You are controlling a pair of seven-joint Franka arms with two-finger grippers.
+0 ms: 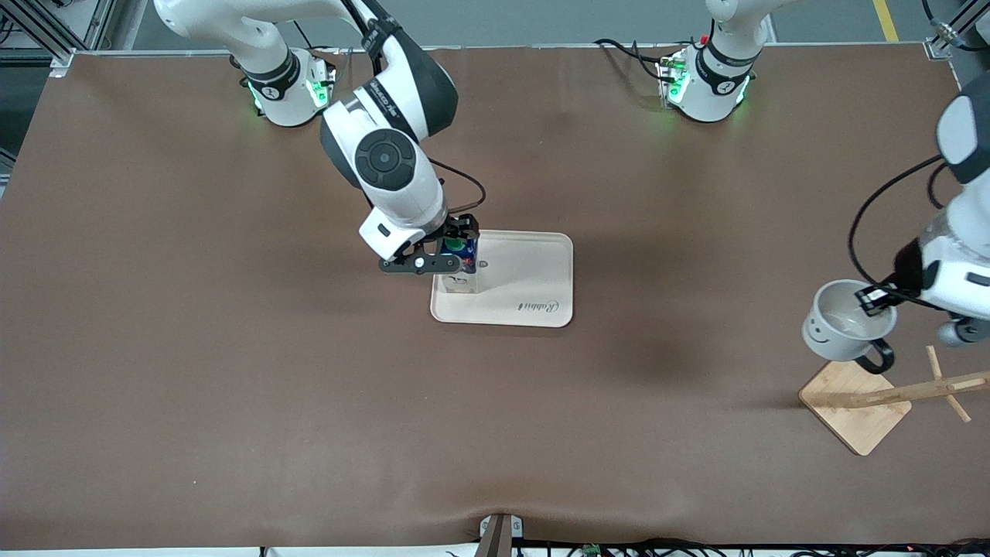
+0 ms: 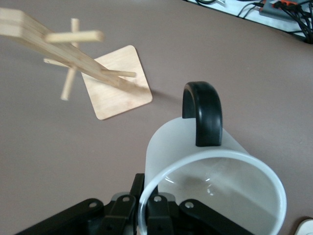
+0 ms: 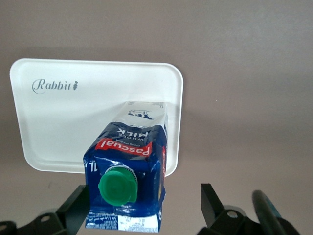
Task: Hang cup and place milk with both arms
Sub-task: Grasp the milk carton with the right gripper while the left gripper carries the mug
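Cup (image 1: 843, 325): white mug with black loop handle and smiley face, held off the table, tilted, mouth turned up toward the front camera, over the bare brown table surface (image 1: 232, 387) just beside the wooden rack (image 1: 889, 394) at the left arm's end. Clamped at the rim by the left gripper (image 1: 878, 298), fingers closed on the cup wall, one inside and one outside; in the left wrist view, rim of the cup (image 2: 215, 191) pinched at the left gripper (image 2: 146, 205), handle pointing toward the rack (image 2: 93, 68). Rack: square wooden base flat on the table, slanted post with crossing pegs, nearer to the front camera than the cup's spot; no contact visible between cup handle and pegs. Milk (image 1: 462, 267): upright carton, dark blue top, green cap, pale lower part, standing on the cream tray (image 1: 534, 286) at the tray's corner toward the right arm's end, farther from the front camera. Tray near table centre, lettered "Rabbit". Right gripper (image 1: 452, 255) at the carton top, fingers spread wide on either side of it; in the right wrist view, carton (image 3: 129, 176) between the fingers (image 3: 212, 203) of the right gripper (image 3: 142, 210), one finger clearly apart from the carton, contact at the other not discernible. Tray (image 3: 58, 122) beneath the carton.
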